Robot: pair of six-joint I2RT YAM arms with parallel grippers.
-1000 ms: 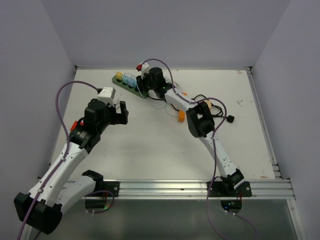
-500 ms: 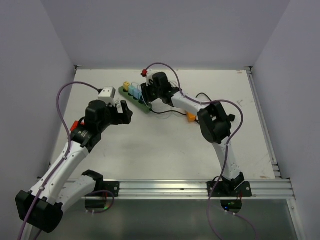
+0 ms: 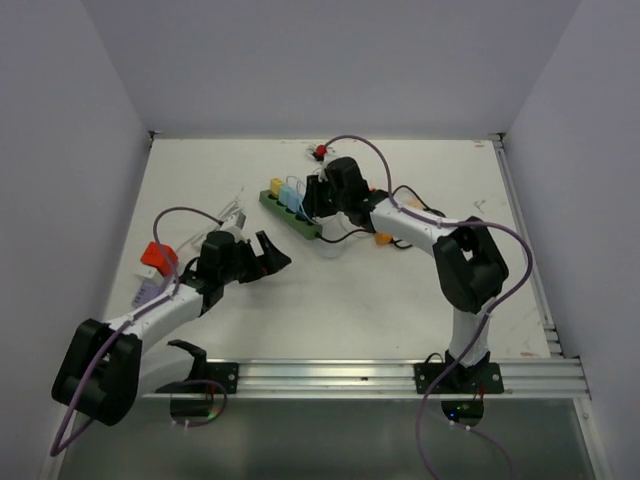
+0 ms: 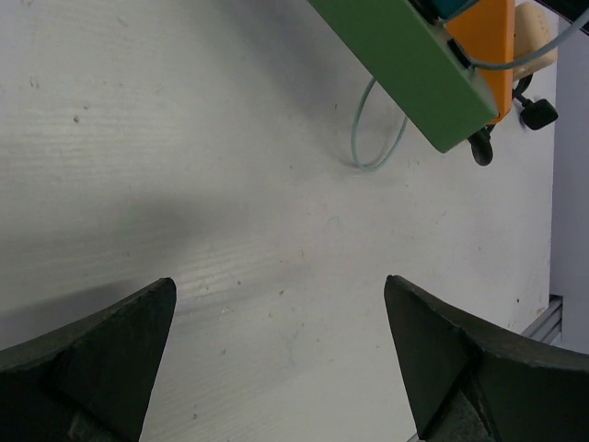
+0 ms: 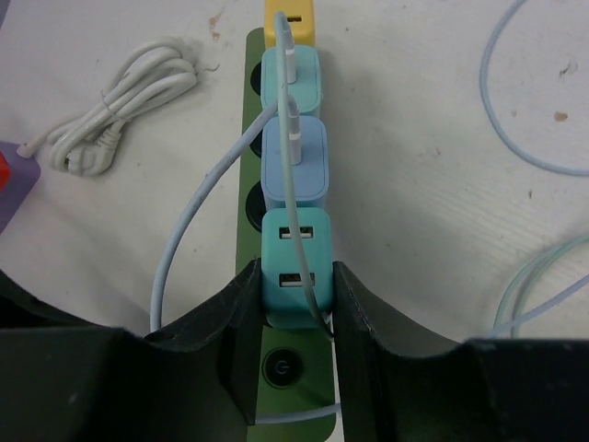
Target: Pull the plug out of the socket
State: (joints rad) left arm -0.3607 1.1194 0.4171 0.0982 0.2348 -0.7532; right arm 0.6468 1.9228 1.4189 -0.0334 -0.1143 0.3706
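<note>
The green power strip (image 3: 292,213) is held up aslant above the white table. Four plugs stand on it in one row: one yellow plug (image 5: 290,17), two pale blue plugs (image 5: 293,83) and one teal plug (image 5: 293,253). The right gripper (image 5: 293,287) is clamped on the teal plug, one finger on each side. The left gripper (image 4: 279,295) gapes wide over bare table nearer the left edge, holding nothing
</note>
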